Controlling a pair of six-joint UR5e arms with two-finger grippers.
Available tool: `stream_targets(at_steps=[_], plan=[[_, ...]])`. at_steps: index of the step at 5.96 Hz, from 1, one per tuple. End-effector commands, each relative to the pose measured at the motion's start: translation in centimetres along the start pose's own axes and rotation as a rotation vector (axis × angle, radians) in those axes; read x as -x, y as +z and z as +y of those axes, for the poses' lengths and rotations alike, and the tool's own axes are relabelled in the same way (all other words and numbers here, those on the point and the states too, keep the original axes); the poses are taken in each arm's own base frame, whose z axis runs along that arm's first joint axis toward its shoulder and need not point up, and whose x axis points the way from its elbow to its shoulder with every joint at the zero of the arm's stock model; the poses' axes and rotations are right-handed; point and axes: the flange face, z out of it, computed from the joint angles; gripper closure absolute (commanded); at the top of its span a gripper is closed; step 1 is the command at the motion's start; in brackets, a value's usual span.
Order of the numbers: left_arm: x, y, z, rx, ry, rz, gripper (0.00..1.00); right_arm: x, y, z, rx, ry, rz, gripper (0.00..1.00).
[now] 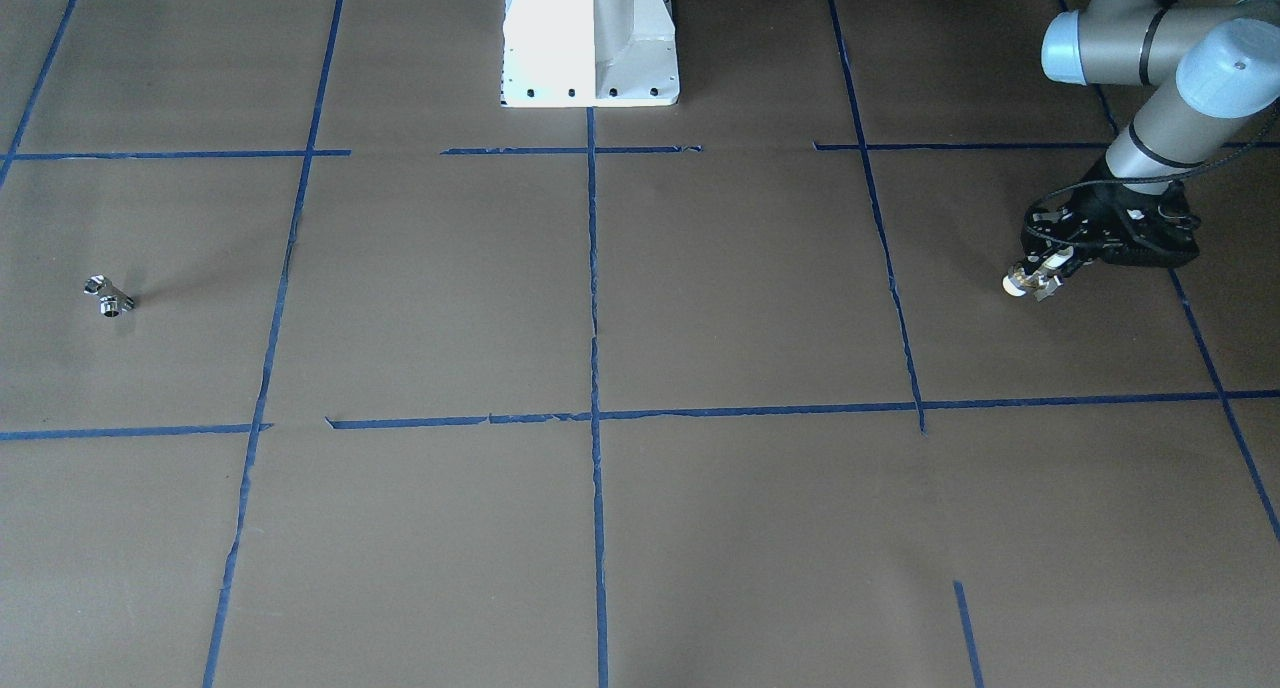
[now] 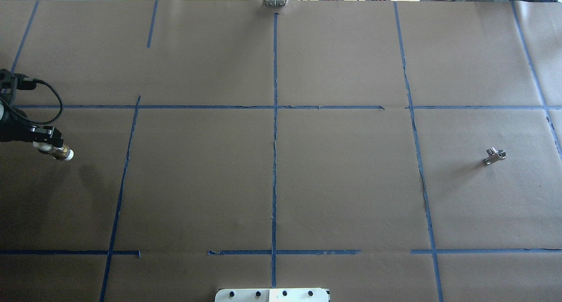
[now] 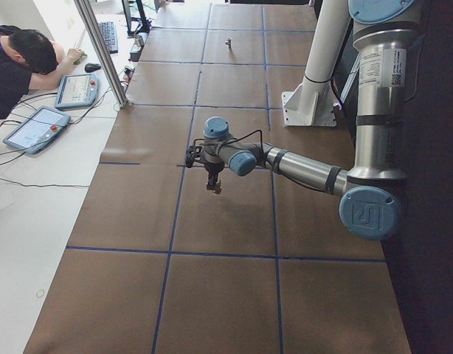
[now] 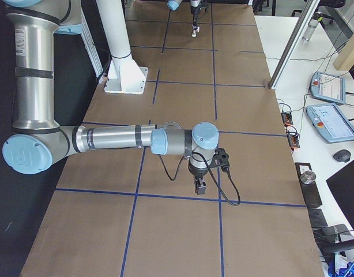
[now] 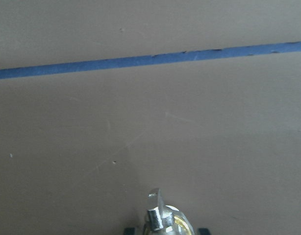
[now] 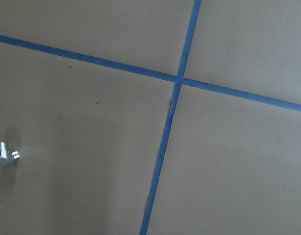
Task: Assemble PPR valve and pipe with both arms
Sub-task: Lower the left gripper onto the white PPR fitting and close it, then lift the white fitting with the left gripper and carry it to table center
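Observation:
My left gripper (image 1: 1045, 268) is shut on the PPR valve (image 1: 1022, 282), a stubby piece with a white end and a brassy-silver middle, and holds it just above the brown table. The gripper (image 2: 49, 146) and valve (image 2: 63, 153) are at the left edge of the overhead view. The valve's metal stub (image 5: 160, 218) shows at the bottom of the left wrist view. The pipe (image 2: 495, 155), a small chrome T fitting, lies alone on the far side of the table (image 1: 110, 296) and at the left edge of the right wrist view (image 6: 3, 156). My right gripper (image 4: 199, 186) shows only in the exterior right view, pointing down; I cannot tell whether it is open.
The table is covered in brown paper with a grid of blue tape lines (image 2: 275, 131). The white robot pedestal (image 1: 590, 48) stands at the middle of the robot's edge. An operator (image 3: 23, 63) and teach pendants (image 3: 36, 127) are at the side table.

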Motion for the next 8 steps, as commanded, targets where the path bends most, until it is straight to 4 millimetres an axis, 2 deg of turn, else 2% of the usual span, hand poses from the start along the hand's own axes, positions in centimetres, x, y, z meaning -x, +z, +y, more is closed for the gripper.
stream_targets(at_steps=[1, 2, 3, 4, 5, 6, 7, 8], plan=[[-10.1, -6.6, -2.0, 0.037, -0.024, -0.011, 1.0, 0.0, 0.1, 0.0, 0.001, 0.001, -0.001, 0.0], [-18.9, -7.3, -2.1, 0.094, -0.064, -0.015, 1.0, 0.1, 0.1, 0.0, 0.001, 0.002, -0.003, 0.0], [-28.1, -6.2, -0.9, 0.097, -0.091, -0.048, 1.0, 0.1, 0.1, 0.0, 0.0, 0.002, -0.012, 0.0], [-35.9, -4.6, -2.2, 0.107, -0.18, -0.043, 1.0, 0.1, 0.2, 0.0, 0.002, 0.003, -0.014, 0.0], [-41.5, -4.7, -3.4, 0.1, -0.215, -0.038, 1.0, 0.2, 0.3, 0.0, 0.004, 0.001, -0.013, 0.0], [-45.6, -4.2, -4.4, 0.106, -0.215, -0.04, 1.0, -0.1, 0.6, 0.1, 0.011, 0.007, -0.012, 0.0], [-48.0, -3.7, -5.6, 0.086, -0.225, 0.009, 1.0, -0.2, 0.7, 0.1, 0.013, 0.01, -0.014, 0.0], [-49.1, -1.8, -6.0, 0.053, -0.214, 0.042, 1.0, -0.2, 0.8, 0.1, 0.013, 0.011, -0.02, 0.0]])
